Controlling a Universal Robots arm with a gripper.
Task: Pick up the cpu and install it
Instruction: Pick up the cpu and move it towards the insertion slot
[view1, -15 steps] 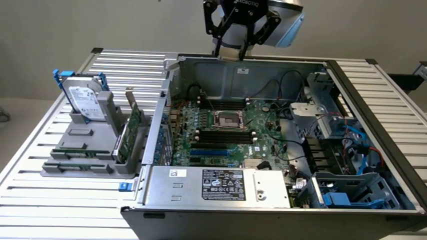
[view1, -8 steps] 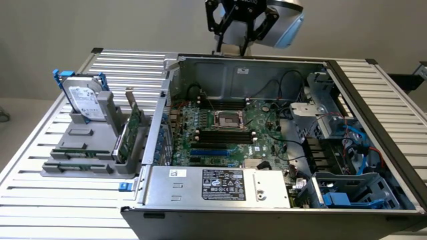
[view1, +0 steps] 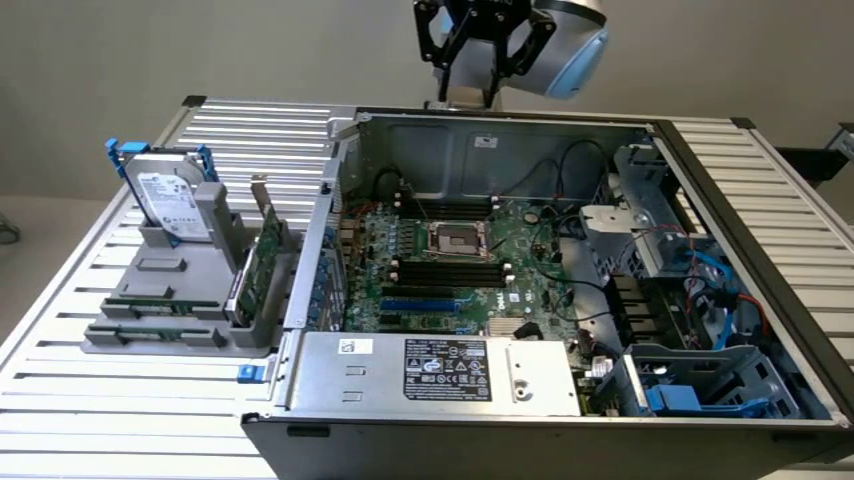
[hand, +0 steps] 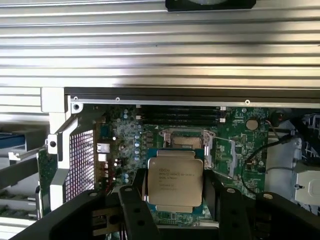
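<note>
While poised high over open grey metal computer case (view1: 481, 150), grips small flat square silver-grey cpu (hand: 175, 182) between black fingers (hand: 132, 205) of tool (view1: 481, 45). Holds cpu clear above green motherboard (hand: 245, 145), with empty metal-framed socket (hand: 182, 140) just past cpu's edge. Noted beside case on slatted aluminium counter (view1: 134, 400): upright silver hard drive (view1: 174, 195).

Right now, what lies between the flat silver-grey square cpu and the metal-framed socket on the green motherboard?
Nothing: in the wrist view, bare air separates the gripped cpu from the socket.
</note>
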